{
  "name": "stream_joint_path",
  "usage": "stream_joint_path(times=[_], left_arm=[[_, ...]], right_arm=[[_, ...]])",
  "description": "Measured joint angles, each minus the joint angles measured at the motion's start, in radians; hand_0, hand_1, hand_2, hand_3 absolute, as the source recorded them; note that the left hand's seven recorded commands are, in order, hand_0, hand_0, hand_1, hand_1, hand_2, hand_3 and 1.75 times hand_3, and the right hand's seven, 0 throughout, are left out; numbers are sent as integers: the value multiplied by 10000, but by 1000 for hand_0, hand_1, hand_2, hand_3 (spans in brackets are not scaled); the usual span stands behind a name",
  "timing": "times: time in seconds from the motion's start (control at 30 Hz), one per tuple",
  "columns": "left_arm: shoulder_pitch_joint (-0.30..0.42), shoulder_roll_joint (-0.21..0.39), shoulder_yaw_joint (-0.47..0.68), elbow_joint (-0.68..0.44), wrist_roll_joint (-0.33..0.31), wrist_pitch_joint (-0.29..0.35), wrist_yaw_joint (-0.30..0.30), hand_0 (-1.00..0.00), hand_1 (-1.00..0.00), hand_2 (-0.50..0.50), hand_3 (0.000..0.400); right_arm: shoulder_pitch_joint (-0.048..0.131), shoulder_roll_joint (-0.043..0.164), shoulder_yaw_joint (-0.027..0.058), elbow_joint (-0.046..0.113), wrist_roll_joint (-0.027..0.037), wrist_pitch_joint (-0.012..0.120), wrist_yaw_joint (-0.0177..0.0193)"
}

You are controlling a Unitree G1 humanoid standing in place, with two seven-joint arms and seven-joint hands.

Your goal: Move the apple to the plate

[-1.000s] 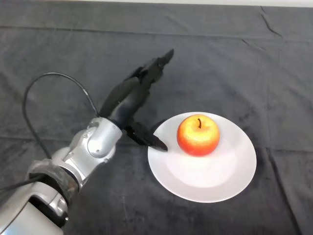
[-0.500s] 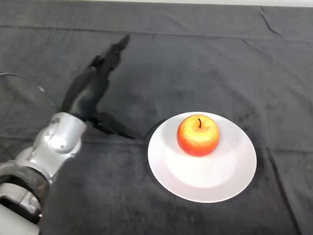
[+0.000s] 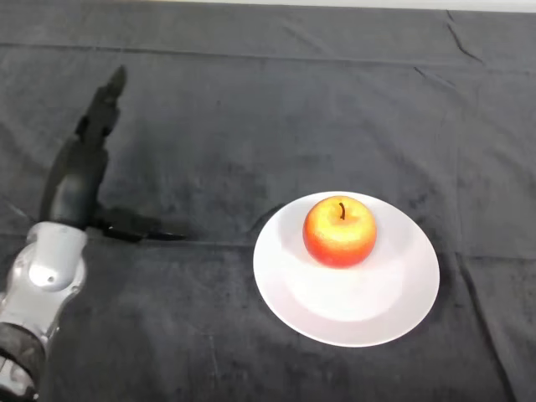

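A red and yellow apple stands upright, stem up, on the white plate at the centre right of the head view. My left hand is far to the left of the plate, well apart from it. Its fingers point straight up the view and its thumb sticks out to the right along the cloth. The hand is open and holds nothing.
Dark cloth covers the whole table, with creases running across it. A pale strip of the table's far edge shows along the top.
My left hand has drawn back to the left, from beside the plate's left rim to the left side of the view. The apple and plate have not moved.
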Motion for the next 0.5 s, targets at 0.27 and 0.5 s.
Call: stream_joint_path(times=[0.27,0.5], left_arm=[[332,265,1171,78,-768,4,-272,0,0,0,0],[450,380,1975,79,-1466,72,-632,0,0,0,0]], right_arm=[[4,1,2,4,-7,2,0],[5,3,3,5,-7,2,0]])
